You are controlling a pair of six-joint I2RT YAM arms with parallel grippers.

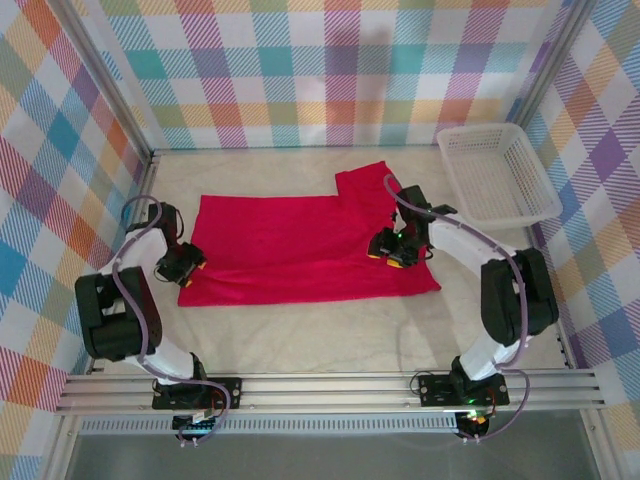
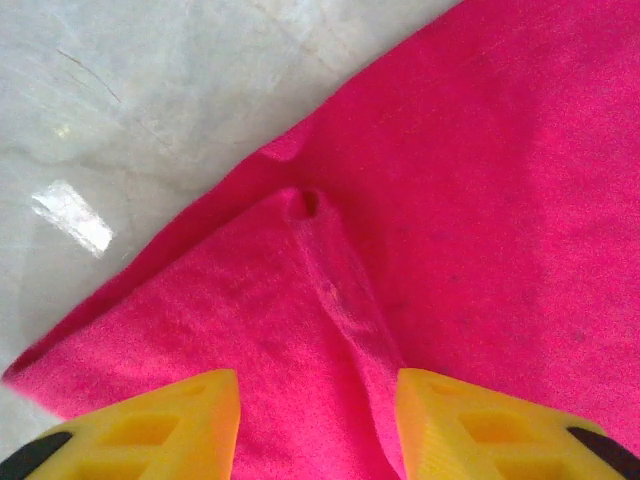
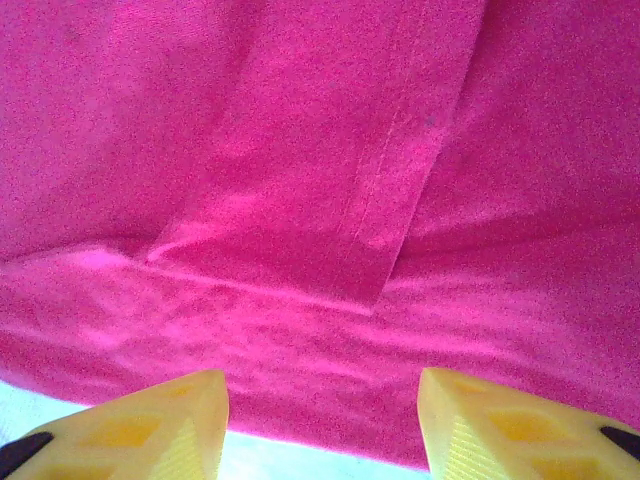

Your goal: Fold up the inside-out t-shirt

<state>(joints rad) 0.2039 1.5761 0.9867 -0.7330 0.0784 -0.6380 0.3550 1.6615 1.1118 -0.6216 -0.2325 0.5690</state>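
Lying flat mid-table, the inside-out t-shirt (image 1: 300,245) is a wide red slab w/ one flap jutting toward 1 o'clock from its far right corner. The table (image 1: 300,340) is pale. At the shirt's 9 o'clock edge sits the left gripper (image 1: 183,265), low on the cloth. Its wrist cam shows yellow fingers (image 2: 170,420) spread apart, w/ a raised crease of fabric running btwn them toward 12 o'clock, and a folded cloth corner w/ table beyond at 10 o'clock. Jaws apart, nothing pinched. On the shirt's 3 o'clock part, just inside the edge, sits the right gripper (image 1: 390,250). Its fingertips (image 3: 150,430) also stand wide, over a stitched hem, w/ a strip of table at 6 o'clock. No grip there either. A white basket (image 1: 545,205) stands at 2 o'clock of the shirt, apart from it.
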